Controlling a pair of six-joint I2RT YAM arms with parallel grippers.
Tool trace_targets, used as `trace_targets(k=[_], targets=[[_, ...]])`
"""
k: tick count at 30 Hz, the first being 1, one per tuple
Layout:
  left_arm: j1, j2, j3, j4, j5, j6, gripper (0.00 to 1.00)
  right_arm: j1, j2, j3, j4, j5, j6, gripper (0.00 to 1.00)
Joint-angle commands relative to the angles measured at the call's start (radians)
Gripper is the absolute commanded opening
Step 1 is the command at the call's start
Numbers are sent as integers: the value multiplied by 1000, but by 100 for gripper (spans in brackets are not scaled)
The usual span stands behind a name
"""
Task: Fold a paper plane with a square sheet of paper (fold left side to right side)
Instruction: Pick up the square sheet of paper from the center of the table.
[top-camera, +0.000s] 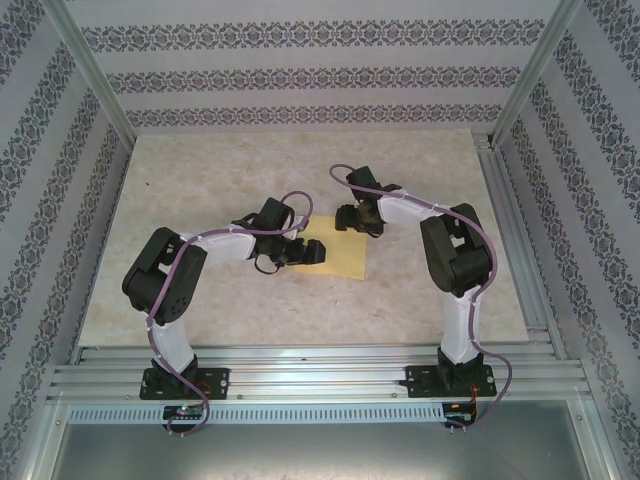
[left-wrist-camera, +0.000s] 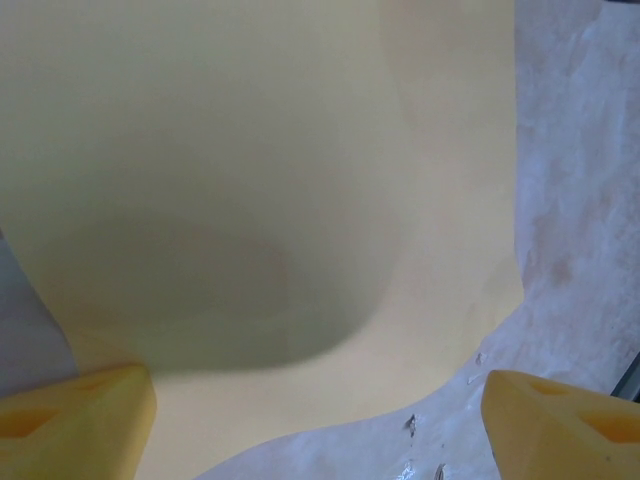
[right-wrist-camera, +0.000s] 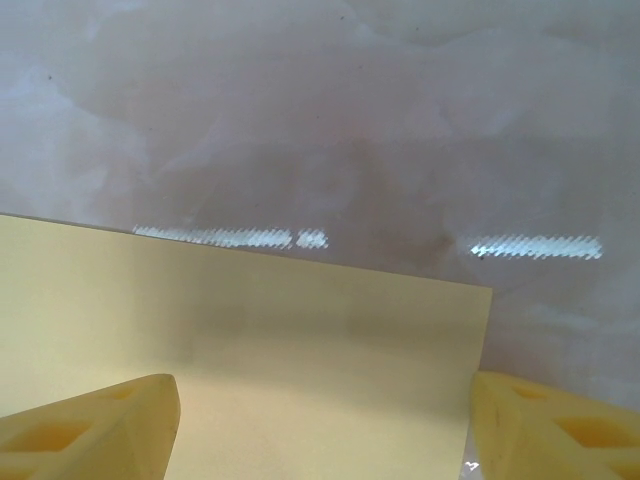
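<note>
Jaws both released; left jaws should pinch the square sheet of paper (top-camera: 343, 259) by its left edge, right jaws pinning its far edge down.

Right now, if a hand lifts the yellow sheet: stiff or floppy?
Likely floppy: the yellow sheet appears to bow in the left wrist view. Probably thin and light: its edge lies flush on the table. That smooth top may let a push slide it.

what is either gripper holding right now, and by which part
Nothing is held. The left gripper and the right gripper both stand open over the yellow paper, with no edge or corner pinched.
</note>
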Motion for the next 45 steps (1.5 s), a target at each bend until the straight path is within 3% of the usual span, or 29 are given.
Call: trace_targets(k=[1, 6, 16, 22, 31, 36, 45], targets=[[-21, 39, -2, -12, -12, -1, 86, 48, -27, -48, 14, -170, 54, 77], [-19, 38, -5, 1, -7, -10, 86, 46, -71, -70, 41, -203, 65, 80], [-23, 33, -9, 68, 12, -76, 82, 33, -82, -98, 66, -247, 86, 76], [-23, 34, 0, 28, -7, -51, 80, -10, -153, -205, 228, -401, 165, 85], [-23, 40, 8, 21, -14, -48, 79, -61, -258, -300, 231, -444, 142, 91], [-22, 43, 17, 7, -23, -41, 79, -69, -288, -331, 193, -469, 109, 91], [-23, 49, 26, -3, -23, -37, 78, -76, -343, -360, 206, -478, 128, 79]])
